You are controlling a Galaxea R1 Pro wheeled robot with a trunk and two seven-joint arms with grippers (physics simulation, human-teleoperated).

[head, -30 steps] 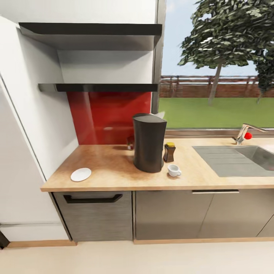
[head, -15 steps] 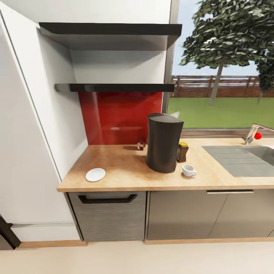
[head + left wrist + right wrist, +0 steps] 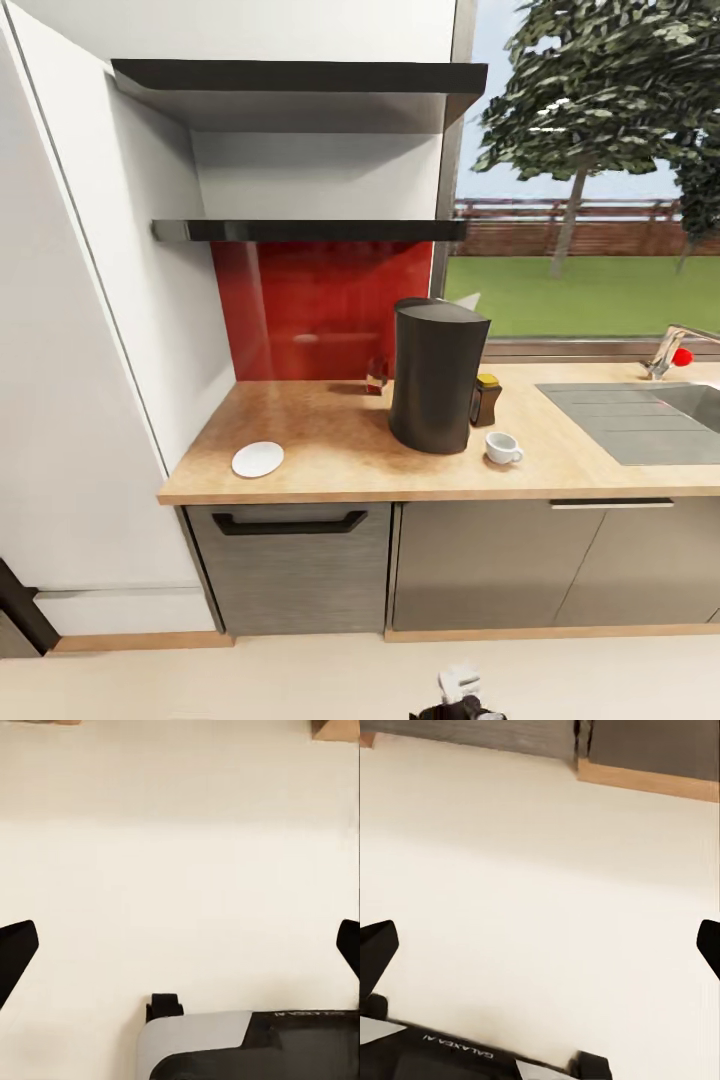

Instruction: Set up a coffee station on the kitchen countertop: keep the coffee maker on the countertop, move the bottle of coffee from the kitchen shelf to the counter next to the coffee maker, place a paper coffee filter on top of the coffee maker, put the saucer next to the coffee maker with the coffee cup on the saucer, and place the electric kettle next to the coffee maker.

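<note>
The tall dark coffee maker (image 3: 438,375) stands on the beige countertop (image 3: 330,435). Tight against its right side is the small brown bottle of coffee (image 3: 487,400), and the white coffee cup (image 3: 502,448) sits just in front of that. Far to the left, near the counter's front edge, lies the white saucer (image 3: 258,459) with nothing on it. A small white tip (image 3: 468,298) peeks from behind the coffee maker's top. Both black kitchen shelves (image 3: 310,230) are bare. My left gripper (image 3: 180,952) and right gripper (image 3: 540,945) hang open over the pale floor, holding nothing.
A small dark-and-red object (image 3: 376,378) stands by the red backsplash, partly behind the coffee maker; what it is I cannot tell. The grey sink (image 3: 640,420) and faucet (image 3: 668,352) lie right. A white tall cabinet (image 3: 80,350) bounds the counter's left end.
The camera has swung, so the whole counter scene sits further right in the picture. A piece of my own arm now shows at the bottom edge. Nothing on the counter has moved.
</note>
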